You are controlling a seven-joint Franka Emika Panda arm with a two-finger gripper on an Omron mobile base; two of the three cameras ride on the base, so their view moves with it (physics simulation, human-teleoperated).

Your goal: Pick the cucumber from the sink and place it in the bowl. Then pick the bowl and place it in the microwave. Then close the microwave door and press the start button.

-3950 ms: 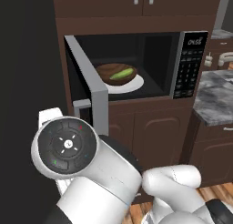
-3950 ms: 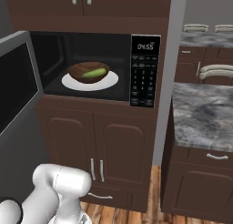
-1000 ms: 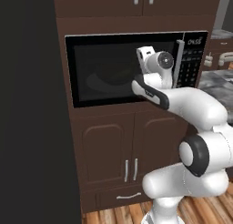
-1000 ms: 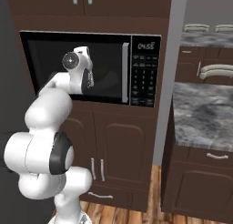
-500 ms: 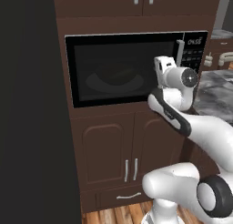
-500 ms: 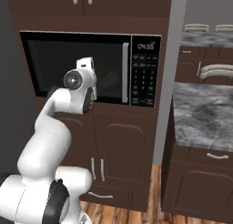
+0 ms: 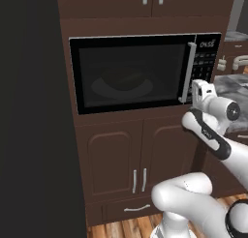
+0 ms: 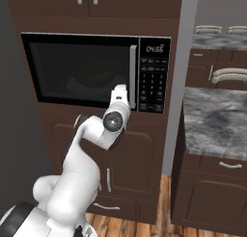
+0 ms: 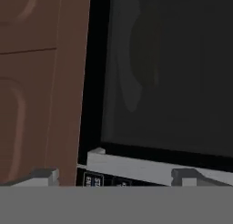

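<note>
— Behind the dark glass of the microwave door (image 7: 131, 75), can you make out the bowl (image 7: 123, 84)?

— Yes, dimly: a shallow round shape on the turntable, with a paler sliver in it that you can take for the cucumber (image 7: 130, 79). Both are inside the microwave (image 8: 96, 72), and the door sits flush with its frame.

— So which step are you on?

— Judging by that, only the start button is left. Your gripper (image 9: 116, 175) hangs just below the door's lower right corner, near the bar handle (image 8: 133, 77). In the hand view the two fingertips stand well apart with nothing between them.

— And the next move?

— You need to shift toward the keypad (image 8: 154, 82) beside the handle and push one fingertip squarely onto the start button. Which key that is, you cannot tell; the labels are too small.
</note>
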